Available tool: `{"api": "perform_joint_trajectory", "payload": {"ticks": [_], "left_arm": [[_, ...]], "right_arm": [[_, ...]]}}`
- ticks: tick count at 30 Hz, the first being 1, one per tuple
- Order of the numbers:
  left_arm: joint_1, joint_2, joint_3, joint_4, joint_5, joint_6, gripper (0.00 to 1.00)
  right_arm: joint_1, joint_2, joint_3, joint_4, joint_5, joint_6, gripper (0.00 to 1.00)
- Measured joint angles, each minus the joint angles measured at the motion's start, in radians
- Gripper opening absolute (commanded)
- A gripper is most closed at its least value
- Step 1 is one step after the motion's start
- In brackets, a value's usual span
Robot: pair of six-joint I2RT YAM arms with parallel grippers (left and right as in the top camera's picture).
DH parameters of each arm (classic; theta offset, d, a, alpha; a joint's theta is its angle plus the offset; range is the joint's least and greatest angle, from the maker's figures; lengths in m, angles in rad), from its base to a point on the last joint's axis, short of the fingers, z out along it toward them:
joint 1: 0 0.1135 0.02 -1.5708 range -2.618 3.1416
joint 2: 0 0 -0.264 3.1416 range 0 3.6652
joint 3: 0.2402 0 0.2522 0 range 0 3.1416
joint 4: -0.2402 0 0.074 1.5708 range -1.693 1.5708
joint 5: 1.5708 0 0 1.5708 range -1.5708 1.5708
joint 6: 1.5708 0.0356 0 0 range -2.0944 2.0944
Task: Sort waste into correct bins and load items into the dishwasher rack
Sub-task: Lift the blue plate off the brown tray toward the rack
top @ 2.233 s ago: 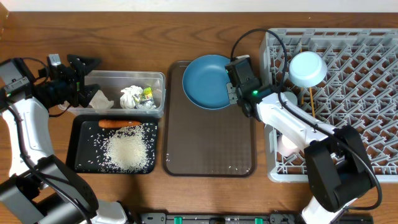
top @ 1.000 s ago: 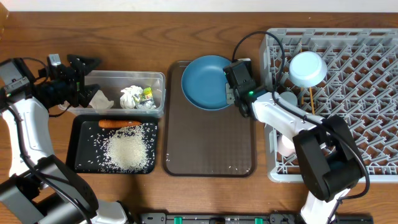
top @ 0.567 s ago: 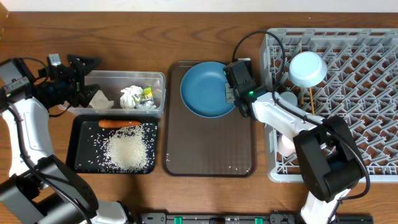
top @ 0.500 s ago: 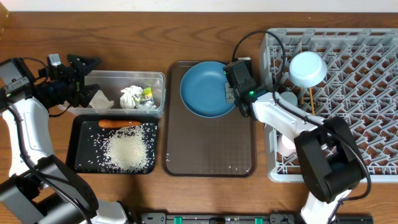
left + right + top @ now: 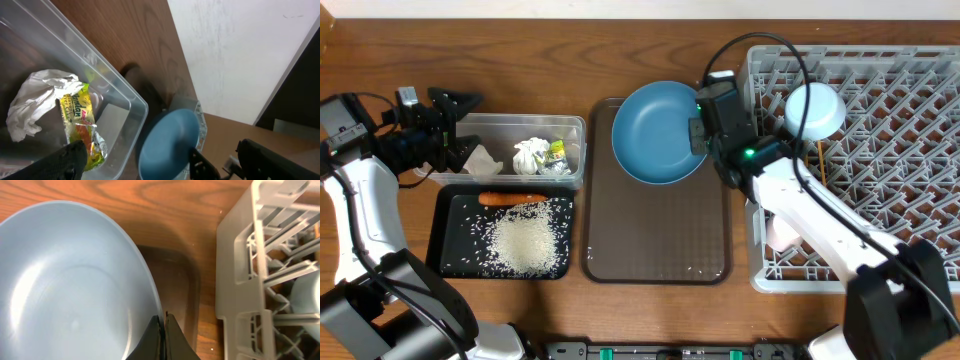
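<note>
My right gripper (image 5: 701,128) is shut on the right rim of the large blue plate (image 5: 658,133). The plate hangs tilted over the far end of the brown tray, just left of the grey dishwasher rack (image 5: 900,200). In the right wrist view the fingers pinch the plate (image 5: 70,290) at its edge, at the gripper (image 5: 164,317). My left gripper (image 5: 460,130) stands open at the left end of the clear tub (image 5: 575,125), which holds a paper wad (image 5: 35,97) and a green-yellow wrapper (image 5: 80,125). The black tray (image 5: 455,215) holds a carrot (image 5: 510,198) and rice (image 5: 525,243).
The brown serving tray (image 5: 655,230) lies between the bins and the rack. In the rack are a white bowl (image 5: 814,110), chopsticks (image 5: 817,160) and a white cup (image 5: 778,232). The rack's near wall (image 5: 240,280) stands close on the right of the plate.
The right gripper has shut on the plate's rim, raised it off the brown tray and tilted it. The left arm has not moved.
</note>
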Motion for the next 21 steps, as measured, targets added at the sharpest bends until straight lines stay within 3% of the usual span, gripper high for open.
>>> {"api": "perform_joint_trajectory", "payload": {"ticks": [21], "left_arm": [[0.0, 0.0, 0.0, 0.0, 0.0, 0.0, 0.98]], "right_arm": [[-0.061, -0.436, -0.001, -0.236, 0.001, -0.022, 0.01]]}}
